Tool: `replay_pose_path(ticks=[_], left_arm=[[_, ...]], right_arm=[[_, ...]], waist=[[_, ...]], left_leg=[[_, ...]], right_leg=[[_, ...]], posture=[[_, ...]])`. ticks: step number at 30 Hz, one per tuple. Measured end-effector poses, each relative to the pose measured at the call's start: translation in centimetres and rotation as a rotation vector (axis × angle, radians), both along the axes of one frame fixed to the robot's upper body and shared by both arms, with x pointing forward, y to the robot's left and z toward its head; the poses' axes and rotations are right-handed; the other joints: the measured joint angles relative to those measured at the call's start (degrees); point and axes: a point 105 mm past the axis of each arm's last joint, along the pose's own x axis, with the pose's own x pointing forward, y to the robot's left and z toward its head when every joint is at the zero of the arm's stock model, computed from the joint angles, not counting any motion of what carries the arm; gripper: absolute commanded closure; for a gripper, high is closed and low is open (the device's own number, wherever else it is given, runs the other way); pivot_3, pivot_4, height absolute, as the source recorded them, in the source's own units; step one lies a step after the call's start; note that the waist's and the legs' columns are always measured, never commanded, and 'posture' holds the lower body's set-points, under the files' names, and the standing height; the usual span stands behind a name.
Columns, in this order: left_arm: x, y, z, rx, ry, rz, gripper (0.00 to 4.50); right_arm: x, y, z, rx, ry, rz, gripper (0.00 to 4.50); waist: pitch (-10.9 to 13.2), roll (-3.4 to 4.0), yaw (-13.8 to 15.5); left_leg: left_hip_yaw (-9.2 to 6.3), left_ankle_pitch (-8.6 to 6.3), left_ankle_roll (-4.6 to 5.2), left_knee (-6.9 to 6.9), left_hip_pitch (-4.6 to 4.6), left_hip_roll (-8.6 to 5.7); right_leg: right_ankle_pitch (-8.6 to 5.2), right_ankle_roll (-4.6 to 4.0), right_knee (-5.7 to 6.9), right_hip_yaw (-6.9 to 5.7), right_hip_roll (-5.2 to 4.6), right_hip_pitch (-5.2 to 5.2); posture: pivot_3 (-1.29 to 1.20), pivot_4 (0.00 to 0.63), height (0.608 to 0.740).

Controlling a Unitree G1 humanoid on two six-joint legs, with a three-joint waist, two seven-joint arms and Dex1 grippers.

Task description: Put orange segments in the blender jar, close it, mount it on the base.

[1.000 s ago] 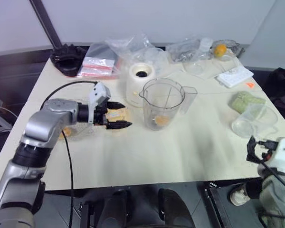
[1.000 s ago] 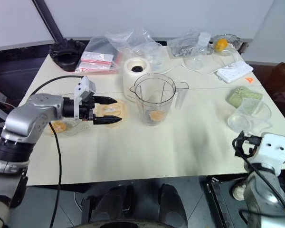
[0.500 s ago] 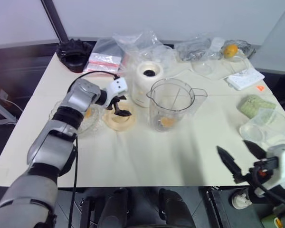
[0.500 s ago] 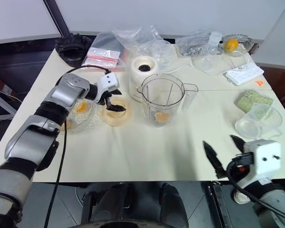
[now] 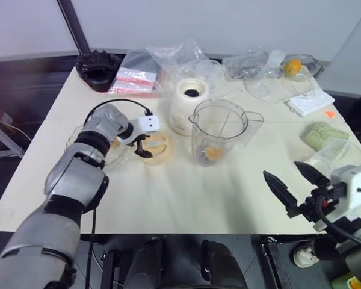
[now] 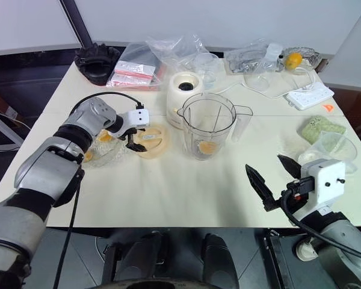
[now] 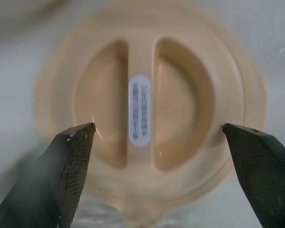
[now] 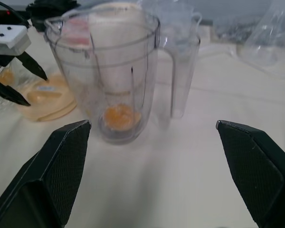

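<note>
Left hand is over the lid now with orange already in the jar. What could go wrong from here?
1. The open left hand straddles the cream lid. The lid is wide and flat, so the fingers may slide off its rim.
2. A glass dish sits right beside the lid and may get bumped.
3. The jar stands free beside the base; pressing the lid on may tip it unless the open right hand steadies it.

This looks like a lab or test room staged for kitchen work: a plain cream tabletop (image 6: pixel 168 198) stands before bare pale walls on dark flooring, strewn with plastic bags (image 6: pixel 168 51), a white power strip (image 6: pixel 307 95) and a blender base (image 6: pixel 185 90).
</note>
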Motion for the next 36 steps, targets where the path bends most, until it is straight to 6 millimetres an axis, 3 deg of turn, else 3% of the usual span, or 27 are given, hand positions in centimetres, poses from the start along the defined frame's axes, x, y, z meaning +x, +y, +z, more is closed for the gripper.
replay_pose_path(ticks=[4,6,8,14,25,28,32,36], left_arm=[[0.0,-1.1,-0.4,0.009,0.003,-0.018,0.0],[0.0,-1.8,-0.7,-0.003,0.006,-0.02,0.52],[-0.1,-2.5,-0.9,-0.023,0.009,-0.018,1.24],[0.4,-1.9,-1.0,0.036,-0.022,0.022,4.25],[0.5,-1.8,-0.1,0.003,-0.012,0.032,4.32],[1.2,-2.0,3.3,-0.051,-0.053,0.014,4.32],[2.0,-3.4,9.7,-0.153,-0.179,-0.022,4.32],[2.0,-3.8,11.3,-0.185,-0.203,-0.033,4.32]], right_arm=[[0.1,0.3,-0.2,0.012,0.002,-0.004,0.07],[0.2,0.5,-0.1,0.016,0.0,-0.004,0.0],[0.3,0.5,0.0,0.016,-0.007,-0.008,0.0],[0.6,0.3,0.2,0.01,-0.021,-0.032,0.0],[2.0,-0.2,0.2,-0.002,-0.043,-0.053,0.0],[2.6,-0.5,0.0,0.001,-0.043,-0.057,0.0],[3.5,0.8,-1.0,0.017,-0.021,0.006,0.0],[4.0,1.0,-0.9,0.02,-0.034,0.012,0.0]], waist=[[-0.07,-0.02,0.11],[-0.1,-0.03,0.09],[-0.13,-0.03,0.09],[-0.22,-0.08,-0.27],[-0.17,-0.16,-0.19],[-0.13,-0.22,0.0],[-0.14,-0.22,0.02],[-0.14,-0.22,-0.21]], left_leg=[[0.0,0.0,0.0,0.04,0.08,0.0],[0.01,0.0,0.0,0.05,0.12,0.0],[0.02,0.0,0.0,0.05,0.18,0.0],[0.07,-0.01,0.01,0.0,0.24,0.07],[0.07,0.0,0.02,0.03,0.13,0.07],[0.05,0.0,0.02,0.03,-0.02,0.07],[0.08,-0.02,0.04,0.02,-0.06,0.0],[0.15,-0.02,0.04,0.03,-0.01,-0.02]], right_leg=[[0.03,0.0,0.0,-0.01,-0.04,0.12],[0.05,-0.02,0.01,-0.02,-0.07,0.15],[0.06,-0.02,0.01,-0.05,-0.08,0.22],[0.06,0.0,0.02,-0.06,-0.04,0.21],[0.1,-0.03,0.04,-0.06,0.0,0.1],[0.09,-0.03,0.03,-0.06,0.01,-0.01],[0.04,0.04,-0.02,-0.04,-0.04,0.0],[0.05,0.05,0.01,-0.02,-0.07,0.0]], posture=[[0.0,0.15,0.74],[0.0,0.15,0.74],[0.0,0.15,0.74],[0.0,0.15,0.74],[0.0,0.15,0.74],[0.0,0.15,0.74],[0.0,0.15,0.74],[0.0,0.15,0.74]])
